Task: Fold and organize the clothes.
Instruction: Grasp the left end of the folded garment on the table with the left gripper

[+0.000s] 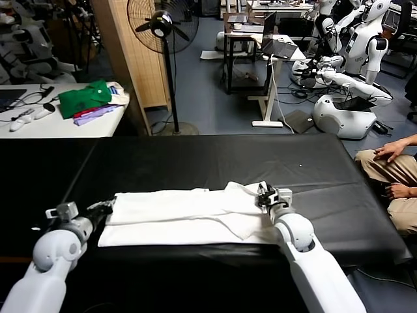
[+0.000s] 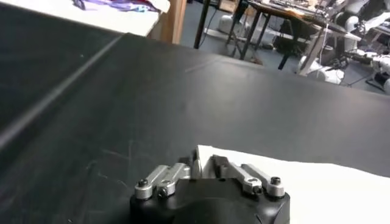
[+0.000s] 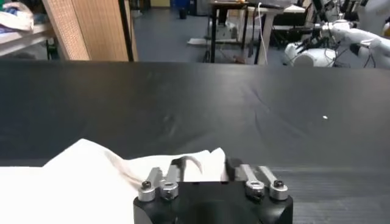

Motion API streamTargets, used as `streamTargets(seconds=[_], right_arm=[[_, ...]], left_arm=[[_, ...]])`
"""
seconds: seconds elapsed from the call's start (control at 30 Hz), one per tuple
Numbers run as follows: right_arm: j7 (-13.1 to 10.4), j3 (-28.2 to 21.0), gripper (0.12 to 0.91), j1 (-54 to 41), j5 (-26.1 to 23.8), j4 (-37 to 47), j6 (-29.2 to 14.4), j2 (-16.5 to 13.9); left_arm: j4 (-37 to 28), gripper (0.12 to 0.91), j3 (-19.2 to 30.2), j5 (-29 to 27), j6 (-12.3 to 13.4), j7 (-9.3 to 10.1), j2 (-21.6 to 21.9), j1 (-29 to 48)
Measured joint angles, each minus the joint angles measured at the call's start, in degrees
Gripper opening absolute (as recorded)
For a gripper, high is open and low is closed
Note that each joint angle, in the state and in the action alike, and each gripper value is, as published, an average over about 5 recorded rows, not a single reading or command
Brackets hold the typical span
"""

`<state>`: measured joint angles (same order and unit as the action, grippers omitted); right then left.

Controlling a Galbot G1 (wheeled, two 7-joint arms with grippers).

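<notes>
Nearest the head camera, low in the frame, the two white forearms reach up from the bottom corners toward the shirt. The left tool [image 1: 104,207] sits at lower left, at the shirt's left end; the right tool [image 1: 266,195] sits just right of centre, at the shirt's right end. Both are closing on cloth: in each wrist view the fingers are still apart, with the white fabric at their tips not yet pinched.

The white T-shirt [image 1: 182,218] lies on the black counter [image 1: 215,160], in the lower middle of the head view, already folded into a long narrow band. Its long axis runs left to right across the frame, parallel to the counter's near edge, and it spans the gap between the two tools, so each arm is closing on the end nearest itself. Only the plain white side shows; a looser flap rises at the upper right of the band, beside the right tool.

Judging from this, the coming move turns on that left-right axis: the two ends, once held, must be carried together, or one brought over toward the other, to shorten the band.
</notes>
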<state>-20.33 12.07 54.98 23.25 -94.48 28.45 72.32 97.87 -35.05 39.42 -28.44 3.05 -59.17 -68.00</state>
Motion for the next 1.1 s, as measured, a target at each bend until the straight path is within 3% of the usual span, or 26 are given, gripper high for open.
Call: streamTargets(seconds=[0.17,0.3,0.4,0.5,0.73,0.87,0.97,1.1], right_arm=[[-2.2,-0.3,0.132,1.3,-2.5,-0.7,-1.5,1.1],[-0.5,0.3,0.146,2.3,-2.4,-2.0,-1.4,0.8],[1.2,1.0,0.249,3.1,-2.3,-3.4,-1.3,0.0],[2.6,2.0,0.399,4.0,-2.3,-5.5,-1.1,-0.9],[4.3,3.9,0.745,6.6,-2.1,-11.1,-1.0,-2.9],[4.6,4.4,0.794,7.9,-1.9,-13.7,-0.9,-3.2],[4.6,4.5,0.798,8.5,-1.3,-15.2,-0.9,-3.0],[4.7,4.6,0.798,8.5,-1.0,-16.3,-0.8,-3.0]], left_arm=[[-1.1,0.126,0.9,-8.6,3.9,-0.08,-1.3,0.5],[-0.9,0.126,0.9,-10.2,4.6,0.00,-1.6,0.7],[-0.3,0.150,0.5,-9.7,4.7,0.08,-1.3,0.6],[0.5,0.268,-0.1,-8.7,4.2,0.16,-0.6,0.1],[2.8,0.650,-2.3,-5.5,3.1,0.39,0.7,-1.9],[4.4,0.782,-4.1,-0.5,1.4,1.26,0.2,-4.2],[5.5,0.796,-5.3,2.9,0.7,1.52,-0.5,-6.3],[6.5,0.798,-5.9,3.3,1.5,0.76,-1.7,-9.1]])
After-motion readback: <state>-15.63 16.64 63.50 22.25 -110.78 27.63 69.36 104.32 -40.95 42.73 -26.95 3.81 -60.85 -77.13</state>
